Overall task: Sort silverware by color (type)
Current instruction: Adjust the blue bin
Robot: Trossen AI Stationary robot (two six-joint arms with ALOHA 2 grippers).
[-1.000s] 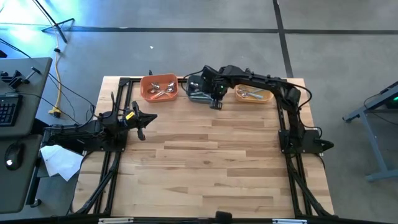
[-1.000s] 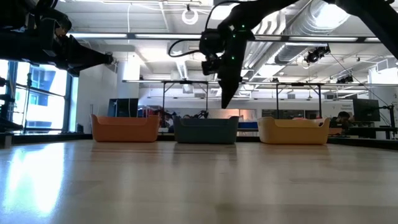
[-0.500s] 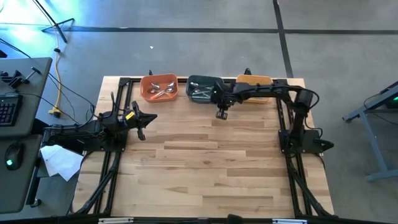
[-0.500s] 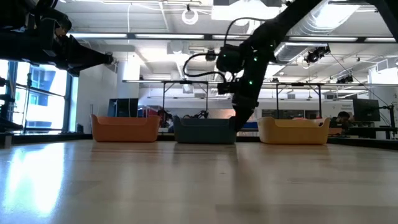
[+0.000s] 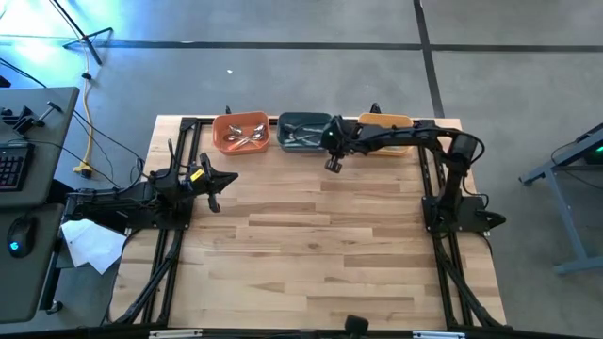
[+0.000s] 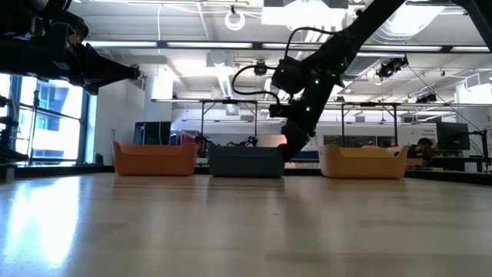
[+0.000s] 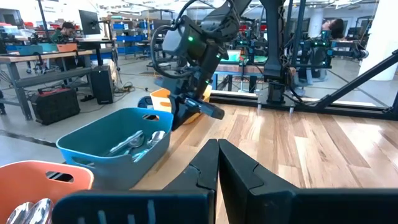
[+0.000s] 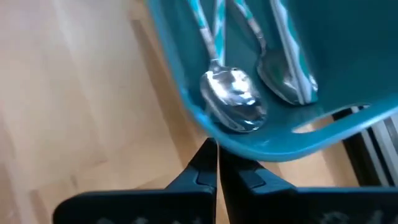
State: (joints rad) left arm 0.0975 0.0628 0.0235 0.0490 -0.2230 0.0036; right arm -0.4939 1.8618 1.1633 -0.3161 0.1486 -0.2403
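Note:
Three bowls stand in a row at the table's far edge: orange, teal and yellow. Silverware lies in them: metal spoons in the orange bowl, and light-blue-handled spoons in the teal one. My right arm hides most of the yellow bowl's inside. My right gripper is shut and slants down at the teal bowl's right end. My left gripper is shut and waits level at the table's left, with nothing in it. My right gripper pushes with its shut fingertips against the outer wall of the teal bowl just under the rim, at the bowl's right end. The fingers come slanting down from the table's right. The bowl stands flat on the table.
Black frame rails run along both sides and the far edge of the table. The wide wooden middle and near part of the table holds nothing. A desk with a keyboard and mouse stands off the table's left.
My right gripper has come down from above the teal bowl to its right end, slanting more, then gone toward the table's left. The teal bowl has slid a little along the table toward the orange bowl.

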